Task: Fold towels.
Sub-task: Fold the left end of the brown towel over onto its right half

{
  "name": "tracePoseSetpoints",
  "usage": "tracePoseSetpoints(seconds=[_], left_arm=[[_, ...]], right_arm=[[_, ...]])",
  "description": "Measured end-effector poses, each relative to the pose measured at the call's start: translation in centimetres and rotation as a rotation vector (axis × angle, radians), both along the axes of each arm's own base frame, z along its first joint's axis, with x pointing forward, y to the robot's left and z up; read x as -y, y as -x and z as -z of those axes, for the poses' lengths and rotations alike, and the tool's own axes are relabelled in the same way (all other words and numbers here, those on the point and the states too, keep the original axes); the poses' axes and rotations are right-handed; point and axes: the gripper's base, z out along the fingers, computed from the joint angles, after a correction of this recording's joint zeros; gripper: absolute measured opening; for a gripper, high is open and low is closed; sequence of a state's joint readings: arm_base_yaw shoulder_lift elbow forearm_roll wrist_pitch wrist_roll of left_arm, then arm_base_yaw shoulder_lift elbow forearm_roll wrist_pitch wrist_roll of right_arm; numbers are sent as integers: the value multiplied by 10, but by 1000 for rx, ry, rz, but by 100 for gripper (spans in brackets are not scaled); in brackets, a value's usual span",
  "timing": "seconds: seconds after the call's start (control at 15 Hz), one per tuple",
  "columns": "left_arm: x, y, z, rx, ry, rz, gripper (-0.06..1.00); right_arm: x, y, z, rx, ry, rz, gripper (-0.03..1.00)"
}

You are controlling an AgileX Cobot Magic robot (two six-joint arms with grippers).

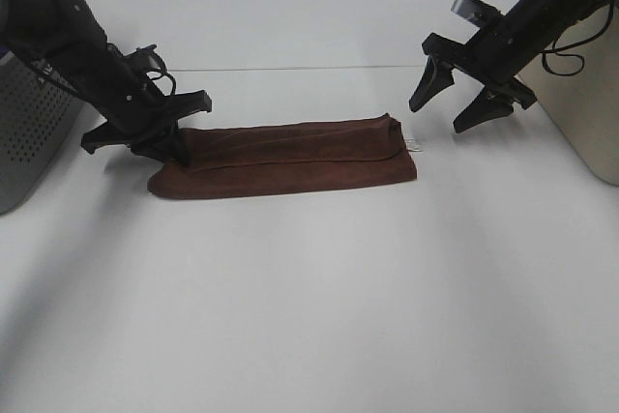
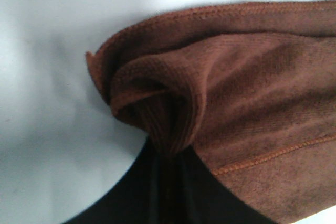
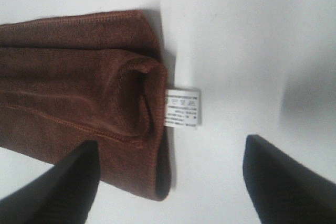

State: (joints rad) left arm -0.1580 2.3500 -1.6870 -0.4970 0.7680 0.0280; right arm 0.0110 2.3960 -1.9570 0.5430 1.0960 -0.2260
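The dark reddish-brown towel (image 1: 290,157) lies folded into a long strip across the middle of the white table. Its small white tag (image 1: 416,145) sticks out at the right end. My left gripper (image 1: 166,139) is down at the towel's left end and shut on a bunched fold of the towel (image 2: 173,119). My right gripper (image 1: 440,115) is open and empty, raised just right of the towel's right end. In the right wrist view the gripper (image 3: 172,142) spans the towel's end (image 3: 79,87) and the tag (image 3: 182,107).
A grey perforated basket (image 1: 29,132) stands at the left edge behind the left arm. A beige bin (image 1: 585,94) stands at the right edge behind the right arm. White tabletop (image 1: 309,307) stretches in front of the towel.
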Motion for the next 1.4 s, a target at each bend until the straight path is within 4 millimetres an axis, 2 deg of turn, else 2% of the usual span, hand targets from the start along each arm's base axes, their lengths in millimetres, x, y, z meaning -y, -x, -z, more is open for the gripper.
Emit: tracePoseSetpoints(seconds=[0.07,0.13,0.27,0.33,0.4,0.53,0.67,0.8,1.13,1.2,1.27,1.4], left_arm=[[-3,-1,-7,-14,-46,20,4],[-9,-3,-27,-39,-128,35,4],[-13,-10,-66,-42,-184,40,4],[-12,-11,-74,-39,-177,39,4],[1,-17,-103,-11,-25,27,4],[26,-19,-119,34,153,52,4],[55,-19,-110,46,222,70,4],[83,-19,-93,58,243,64,4],[120,-17,-70,92,262,41,7],[126,-17,-70,107,270,33,13],[130,-16,-71,118,282,23,24],[138,-15,-74,124,330,5,57]], right_arm=[[0,0,0,0,0,0,72],[0,0,0,0,0,0,72],[0,0,0,-2,0,-1,72],[0,0,0,-2,0,-1,72],[0,0,0,-3,-1,-1,72],[0,0,0,-3,-1,-1,72],[0,0,0,-3,-1,-1,72],[0,0,0,-3,-1,-1,72],[-1,0,0,-3,-7,0,72],[-1,0,0,-4,-8,1,72],[-1,0,0,-4,-10,1,72],[-1,1,0,-10,-12,-2,72]])
